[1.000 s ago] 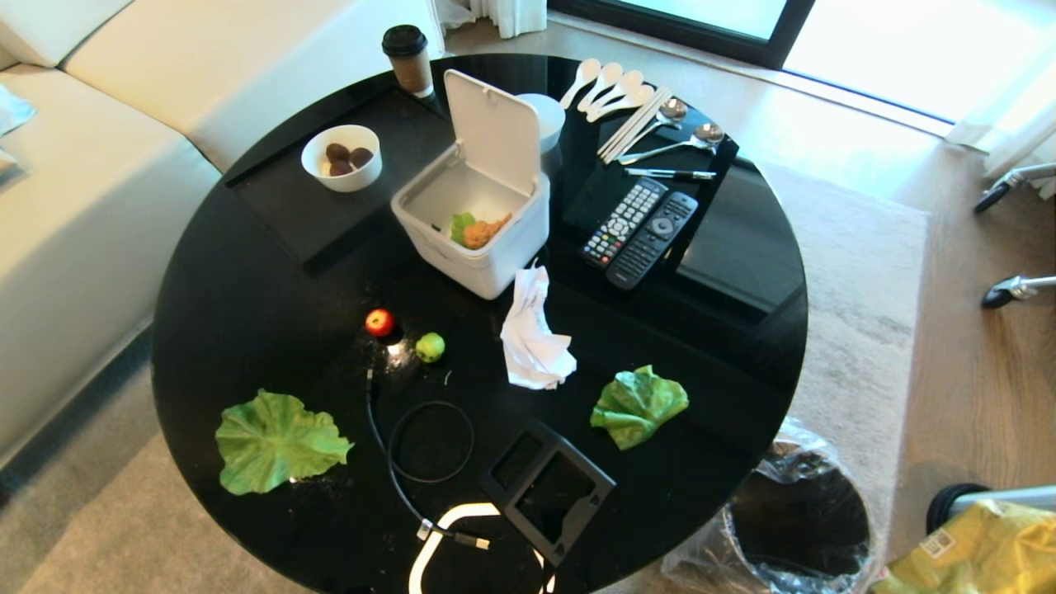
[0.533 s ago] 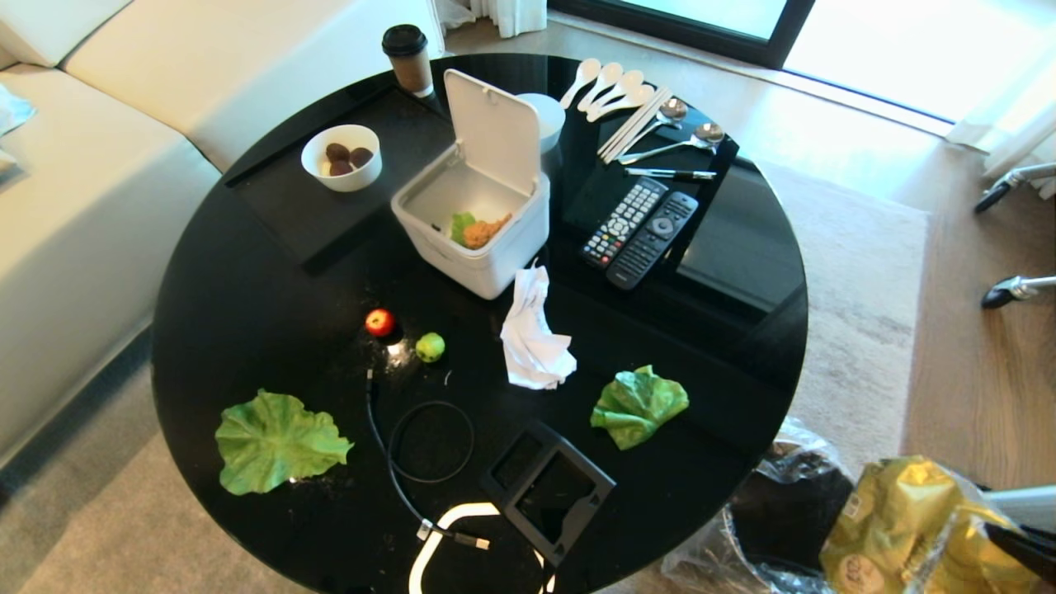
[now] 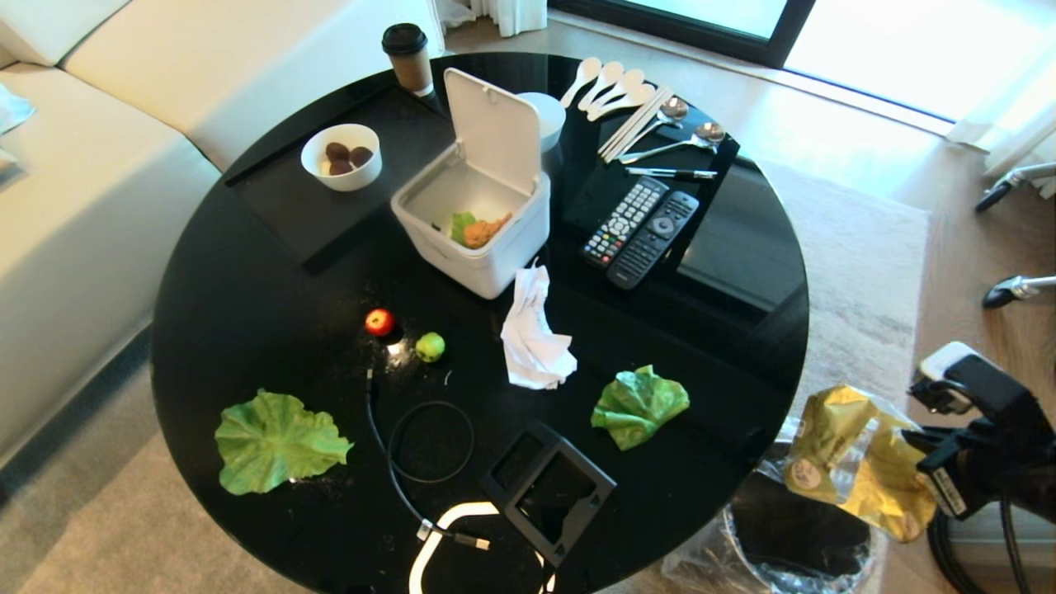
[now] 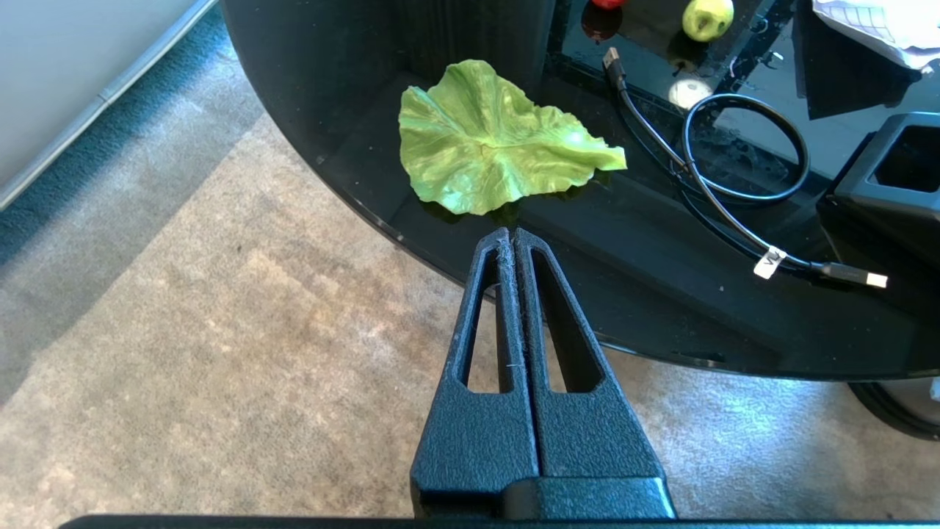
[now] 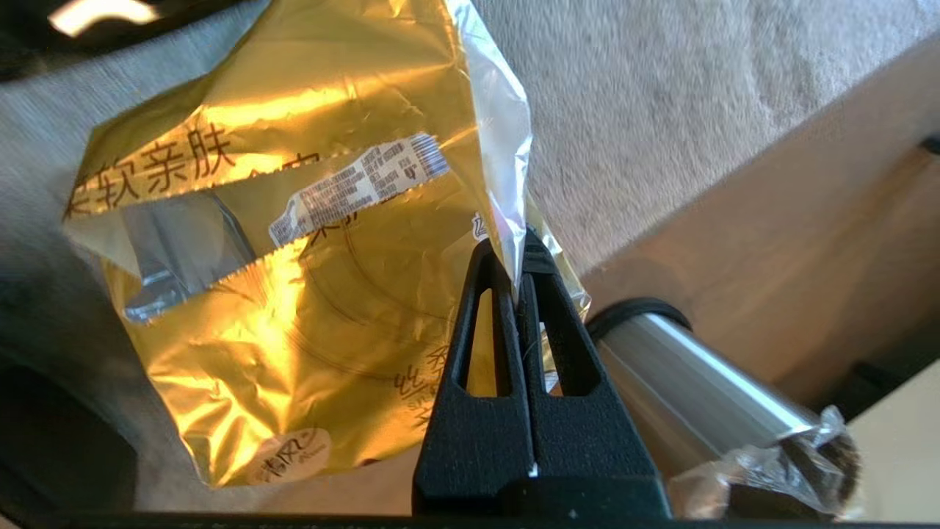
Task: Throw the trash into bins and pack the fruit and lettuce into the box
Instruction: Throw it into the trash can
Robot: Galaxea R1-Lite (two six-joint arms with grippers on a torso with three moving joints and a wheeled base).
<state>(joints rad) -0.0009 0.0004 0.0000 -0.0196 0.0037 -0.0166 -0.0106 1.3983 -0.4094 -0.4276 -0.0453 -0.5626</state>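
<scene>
Over the last second the gold wrapper (image 3: 858, 462) has been carried up from the lower right corner of the head view, where only its top edge showed, to a spot left of the right gripper (image 3: 928, 466) and just above the lined bin (image 3: 792, 536) beside the table (image 3: 247, 272). The wrapper hangs partly over the bin's rim, so the first piece of trash is judged close to being dropped; nothing else on the table has shifted.

The right gripper is seen at the right edge of the head view, low and off the table, with the arm reaching in from the right. In the right wrist view its fingers (image 5: 485, 308) are clenched on one edge of the wrapper, which dangles below them. A second steel bin (image 5: 698, 382) lies close behind.

The left gripper (image 4: 512, 242) is parked below the table's near edge, pressed closed and empty, pointing toward a lettuce leaf (image 4: 492, 139).

The tissue (image 3: 535, 338), red apple (image 3: 379, 322), green apple (image 3: 430, 346) and both leaves remain on the table; the white box (image 3: 470, 227) stands open at the upper centre.
</scene>
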